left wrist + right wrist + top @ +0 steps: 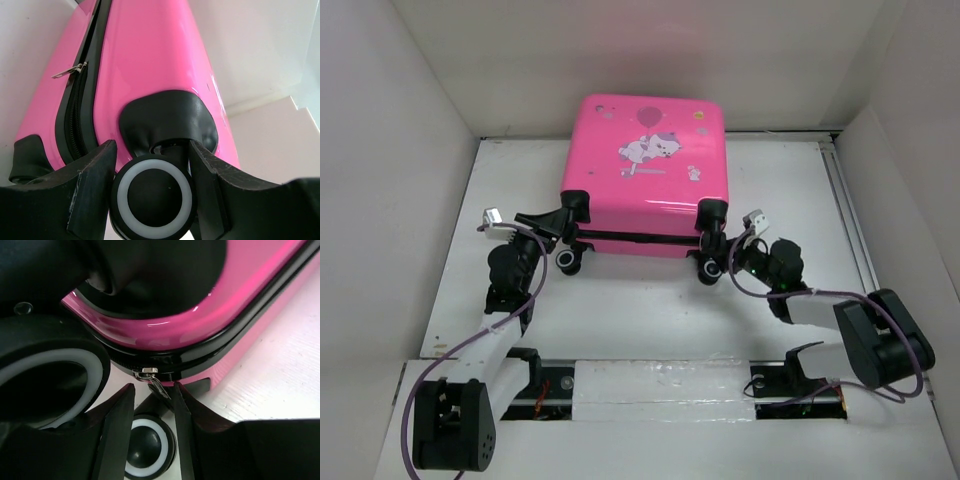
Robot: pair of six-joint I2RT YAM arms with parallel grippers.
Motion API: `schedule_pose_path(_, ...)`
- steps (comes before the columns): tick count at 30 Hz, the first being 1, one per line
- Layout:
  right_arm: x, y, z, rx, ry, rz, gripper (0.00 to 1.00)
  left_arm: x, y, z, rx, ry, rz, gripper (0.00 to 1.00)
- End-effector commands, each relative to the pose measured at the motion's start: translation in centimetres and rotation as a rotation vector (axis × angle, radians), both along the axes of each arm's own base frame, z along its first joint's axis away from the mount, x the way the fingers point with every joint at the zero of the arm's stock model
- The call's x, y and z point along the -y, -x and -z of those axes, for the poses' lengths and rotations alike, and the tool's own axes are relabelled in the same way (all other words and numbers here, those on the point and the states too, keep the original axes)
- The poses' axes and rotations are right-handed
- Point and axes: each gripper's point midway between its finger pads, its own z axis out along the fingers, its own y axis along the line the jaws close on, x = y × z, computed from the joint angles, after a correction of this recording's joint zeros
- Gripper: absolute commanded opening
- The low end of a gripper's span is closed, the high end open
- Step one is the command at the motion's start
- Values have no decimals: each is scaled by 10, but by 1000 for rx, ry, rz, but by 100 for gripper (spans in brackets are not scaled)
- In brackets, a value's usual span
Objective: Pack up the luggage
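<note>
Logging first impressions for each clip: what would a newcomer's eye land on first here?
The hot-pink luggage, closed and lying flat at the far middle of the table, wheels toward the near edge. The left fingers flank a wheel at its near-left corner; the right fingers bracket a zipper pull near the near-right corner.

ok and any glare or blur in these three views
Top external: sharp and evenly lit, with a glare streak along the near edge of the luggage. Left wrist: the wheel is crisp, the white background washed out. Right wrist: the zipper pull is sharp, the big wheel beside it blurred.
</note>
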Motion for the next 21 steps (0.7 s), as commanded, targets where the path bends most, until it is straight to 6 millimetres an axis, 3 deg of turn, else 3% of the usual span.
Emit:
schedule_pose_path(1,-12,-17,-44,211,-22,-5,43,16,10,-88,266,48,93,0)
schedule_pose_path(11,2,-31,-71,348,-51,189,44,19,9,-89,275,54,113,0)
schedule_pose_path(14,1,-29,-67,362,-60,193,44,19,9,-89,275,54,113,0)
schedule_pose_path(16,1,-29,-82,423,-93,197,40,19,9,-85,266,54,113,0)
schedule_pose_path(18,-6,-26,-80,424,-102,158,30,19,9,-85,266,54,113,0)
schedule_pose_path(21,-11,-25,-93,463,-136,147,13,19,9,-82,259,45,112,0)
